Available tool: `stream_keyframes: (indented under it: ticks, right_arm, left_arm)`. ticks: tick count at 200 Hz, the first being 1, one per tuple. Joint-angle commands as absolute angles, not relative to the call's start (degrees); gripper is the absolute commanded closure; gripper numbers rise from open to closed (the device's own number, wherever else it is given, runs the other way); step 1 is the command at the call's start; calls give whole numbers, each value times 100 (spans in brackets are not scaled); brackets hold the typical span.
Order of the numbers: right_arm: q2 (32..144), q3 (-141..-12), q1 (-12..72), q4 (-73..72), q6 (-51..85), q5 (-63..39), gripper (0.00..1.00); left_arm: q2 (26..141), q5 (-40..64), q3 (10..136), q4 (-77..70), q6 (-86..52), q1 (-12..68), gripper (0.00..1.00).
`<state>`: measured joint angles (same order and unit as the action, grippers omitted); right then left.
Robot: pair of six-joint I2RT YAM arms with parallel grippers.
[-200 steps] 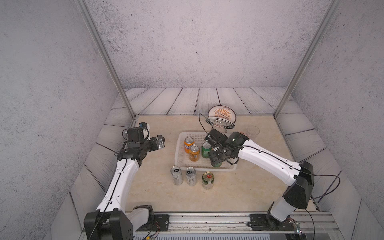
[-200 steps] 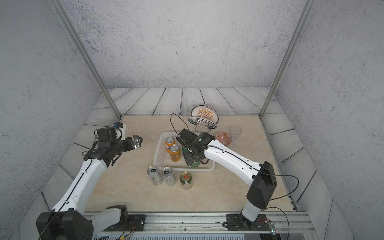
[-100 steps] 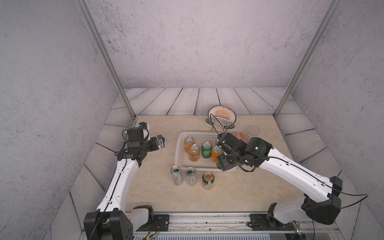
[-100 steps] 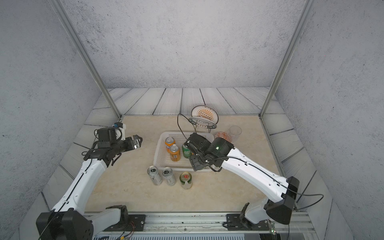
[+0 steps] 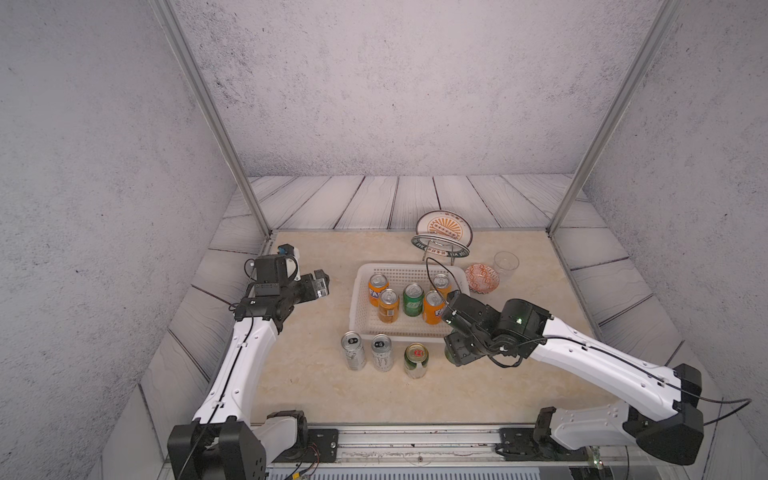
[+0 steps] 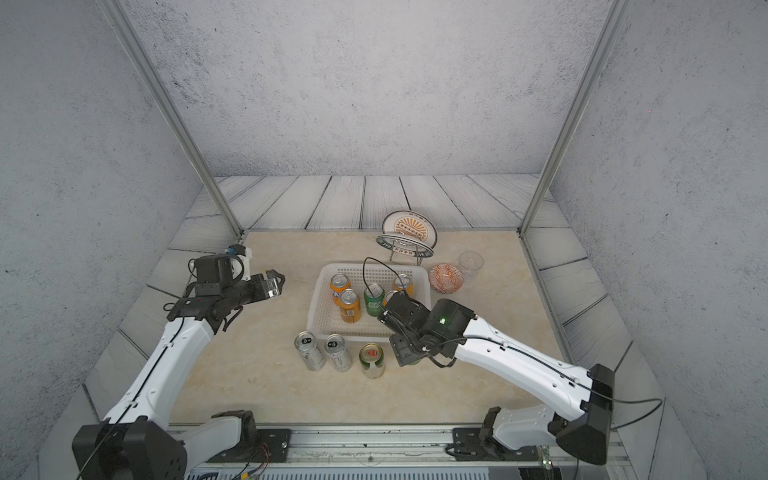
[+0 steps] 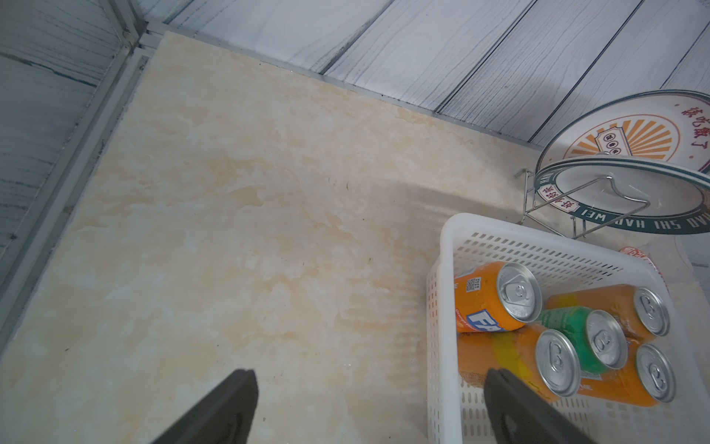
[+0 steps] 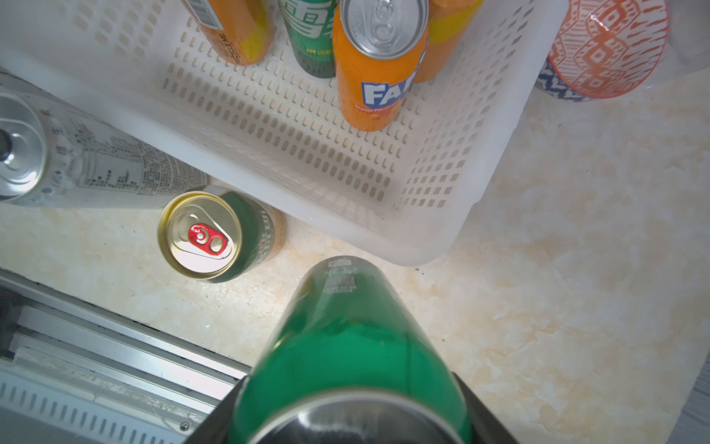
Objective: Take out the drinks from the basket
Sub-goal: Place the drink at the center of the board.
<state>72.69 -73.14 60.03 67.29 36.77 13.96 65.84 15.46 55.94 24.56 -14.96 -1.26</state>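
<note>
Swinging out of the white perforated plastic basket [image 5: 358, 299], the right gripper [image 5: 457, 352] now clamps a green metal can [image 8: 353, 338], upright, over the beige marbled table [image 5: 478, 395] just off the basket's front corner. Gold-topped green can [image 5: 415, 359] stands near at 9 o'clock, 2 slim silver cans [image 5: 353, 352] beyond. 5 cans [image 5: 413, 299] wait inside at 12 o'clock. Left gripper [image 5: 321, 286] hangs wide and empty, well off at 10 o'clock.

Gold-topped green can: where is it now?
In a top view the gold-topped green can stands on the table outside the basket's near wall, right of two silver cans and left of the green can in the right gripper.
</note>
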Motion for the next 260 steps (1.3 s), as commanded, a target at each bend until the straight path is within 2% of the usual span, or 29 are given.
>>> stream_keyframes:
  ticks: [1, 71, 260]
  right_arm:
    - [6920, -7110, 6111, 6199, 4038, 1506, 34]
    - [7046, -6328, 6190, 5597, 4159, 1683, 35]
    - [7559, -5313, 6188, 4525, 4430, 1951, 34]
  left_arm:
    - [6570, 1534, 5617, 2411, -1415, -183, 1]
    - [6600, 1573, 5607, 2400, -1425, -181, 1]
    - [6645, 1635, 5641, 2441, -1415, -181, 1]
